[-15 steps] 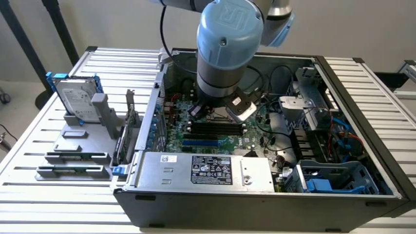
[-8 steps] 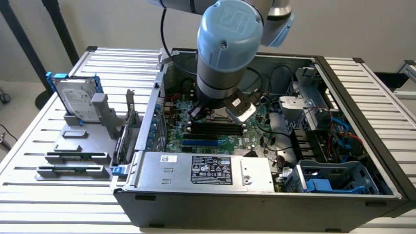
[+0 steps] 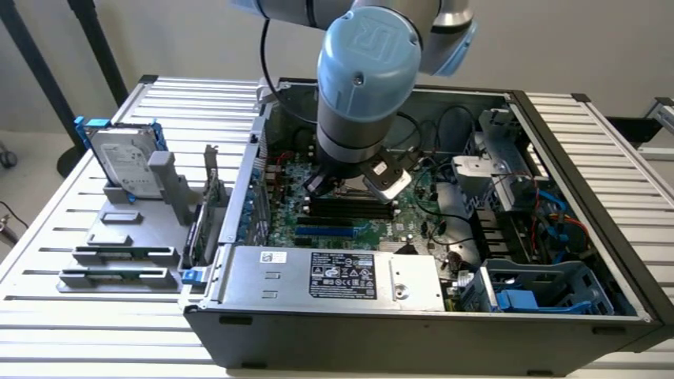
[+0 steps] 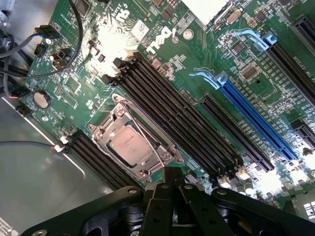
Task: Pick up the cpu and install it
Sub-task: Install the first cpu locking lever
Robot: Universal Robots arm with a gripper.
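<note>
cpu (image 4: 130, 144) sitting in motherboard socket (image 4: 135, 140) | jaws closed, gripping nothing, hovering near | risk: bumping it crooked, bending pins

Plain pale wall (image 3: 189, 39) behind a white slatted table (image 3: 63, 316); dark stand poles (image 3: 43, 71) lean at the exterior view's left

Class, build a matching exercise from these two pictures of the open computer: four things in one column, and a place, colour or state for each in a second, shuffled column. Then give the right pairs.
Things
1. cpu
2. gripper
3. long expansion slot
4. hard drive

Descriptions
A. blue
B. standing upright in a grey holder outside the computer case
C. lying in its metal socket frame on the motherboard
D. shut, holding nothing, above the motherboard

Pairs: 1-C, 2-D, 3-A, 4-B
</note>
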